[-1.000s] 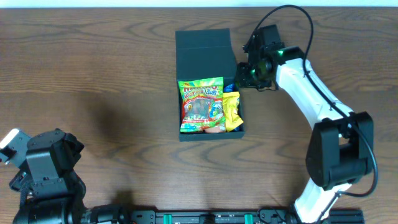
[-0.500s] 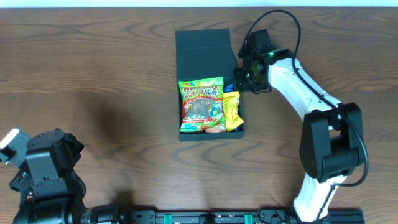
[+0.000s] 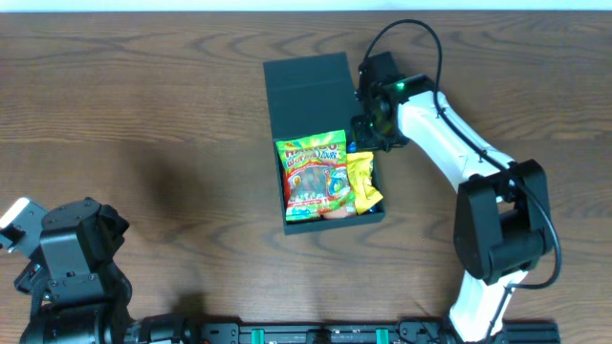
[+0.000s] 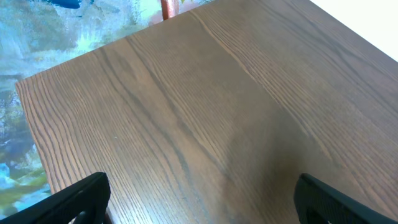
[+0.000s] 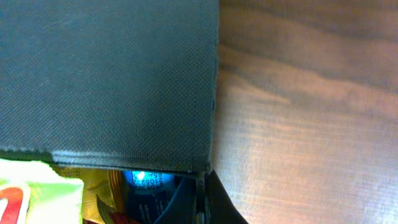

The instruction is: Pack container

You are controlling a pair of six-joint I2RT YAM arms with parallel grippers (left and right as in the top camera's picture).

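Note:
The container (image 3: 306,91) is a dark box lying open in the middle of the table, its lid flap folded back on the far side. A green candy packet (image 3: 313,172) and a yellow packet (image 3: 363,182) lie inside. My right gripper (image 3: 369,134) is shut on the container's right wall near the hinge. In the right wrist view, the right gripper (image 5: 200,199) pinches that thin wall, one finger inside and one outside, just below the lid (image 5: 106,81), beside a blue packet (image 5: 146,180). My left gripper (image 4: 202,205) hangs open over bare wood, holding nothing.
The left arm (image 3: 67,253) sits at the near left corner of the brown wooden table (image 3: 143,124). The right arm (image 3: 449,124) reaches in from the near right. The table's left edge (image 4: 28,118) shows in the left wrist view, with a painted floor beyond it.
My right gripper has closed on the container's right wall. The container has turned slightly and slid a little toward the front. The left arm is unmoved.

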